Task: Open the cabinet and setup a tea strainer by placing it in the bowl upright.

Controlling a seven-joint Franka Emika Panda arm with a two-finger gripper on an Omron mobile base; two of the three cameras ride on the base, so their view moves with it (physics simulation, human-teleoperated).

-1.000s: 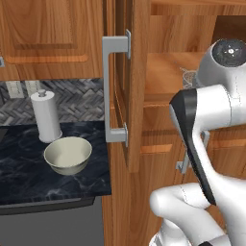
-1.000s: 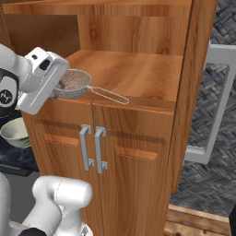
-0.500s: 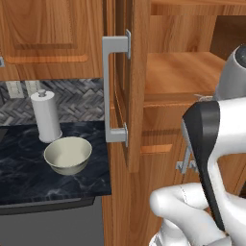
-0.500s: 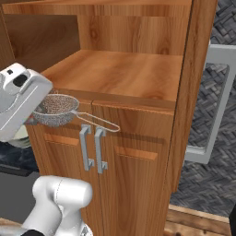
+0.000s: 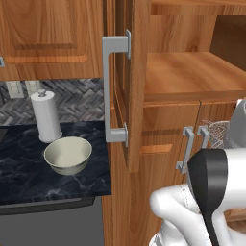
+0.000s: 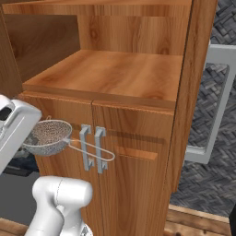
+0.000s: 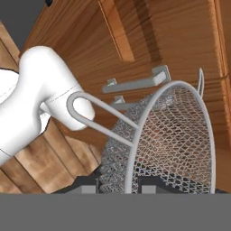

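Observation:
The tea strainer (image 6: 48, 136), a silver mesh basket with a thin wire handle, hangs in the air in front of the lower double doors, below the shelf edge. My gripper (image 6: 28, 138) is shut on its rim from the left. In the hand view the mesh basket (image 7: 173, 135) stands right in front of my gripper (image 7: 119, 187), with the rim between the fingertips (image 7: 90, 187). The strainer (image 5: 218, 133) also peeks out at the right edge of the left base view. The cabinet door (image 5: 137, 86) stands swung open with its long grey handle (image 5: 113, 89). The cream bowl (image 5: 67, 154) sits on the dark counter.
A paper-towel roll (image 5: 45, 115) stands behind the bowl. The open door juts out between the bowl and the cabinet shelf (image 6: 110, 73). Two lower doors with short grey handles (image 6: 92, 147) lie just behind the strainer. My own white arm (image 5: 206, 192) rises at the lower right.
The strainer has come off the shelf, out and down in front of the lower doors, still held in my gripper. The bowl and door have not moved.

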